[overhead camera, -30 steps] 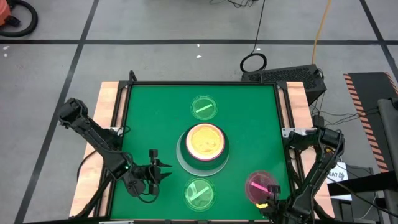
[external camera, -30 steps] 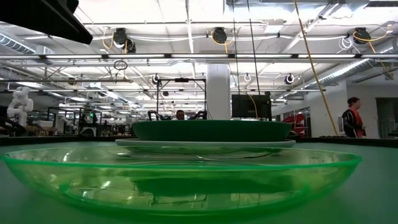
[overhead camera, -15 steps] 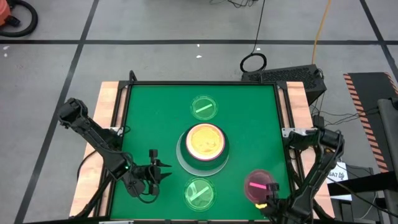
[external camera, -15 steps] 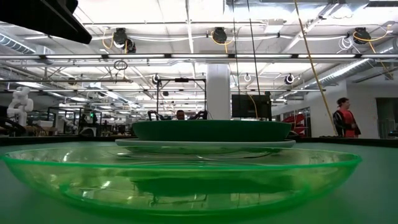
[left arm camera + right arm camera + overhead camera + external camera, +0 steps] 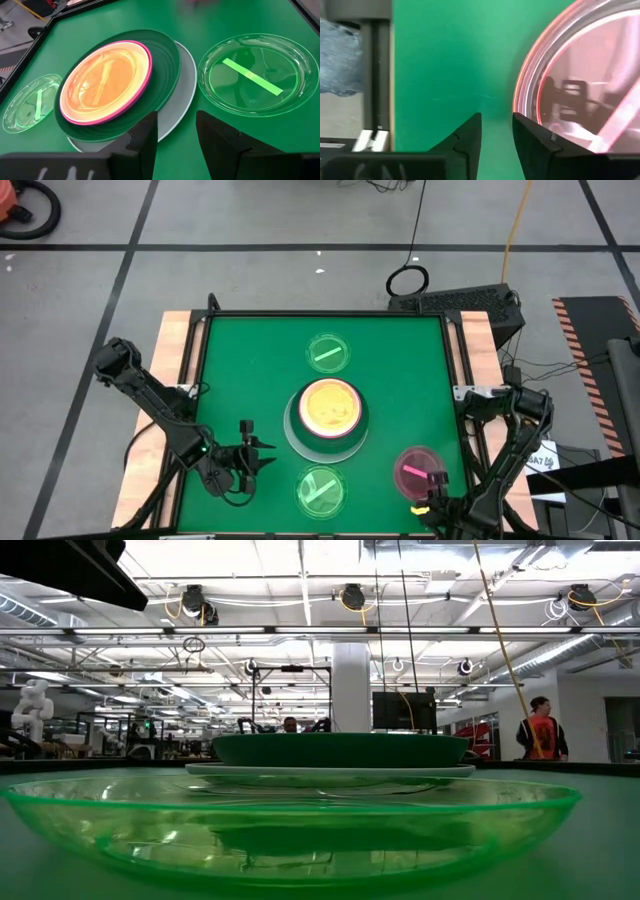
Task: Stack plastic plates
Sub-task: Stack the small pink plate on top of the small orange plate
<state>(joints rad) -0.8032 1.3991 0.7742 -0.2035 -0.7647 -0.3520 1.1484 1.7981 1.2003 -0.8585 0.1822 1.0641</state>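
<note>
The stack (image 5: pixel 326 418) sits mid-worktop (image 5: pixel 230 370). The pink plate (image 5: pixel 414 473) lies flat near the right corner, stripe running diagonally, rim just ahead of the right gripper (image 5: pixel 496 131), fingers apart. The left gripper (image 5: pixel 262 455) waits, fingers apart.

The small pink plate with a stripe (image 5: pixel 414 473) has shifted a little on the green table (image 5: pixel 240 360): it now lies slightly closer to the central stack of plates (image 5: pixel 326 416) than before. In the low view, the person in the orange vest (image 5: pixel 540 731) has walked further toward the stack's side of the room.
</note>
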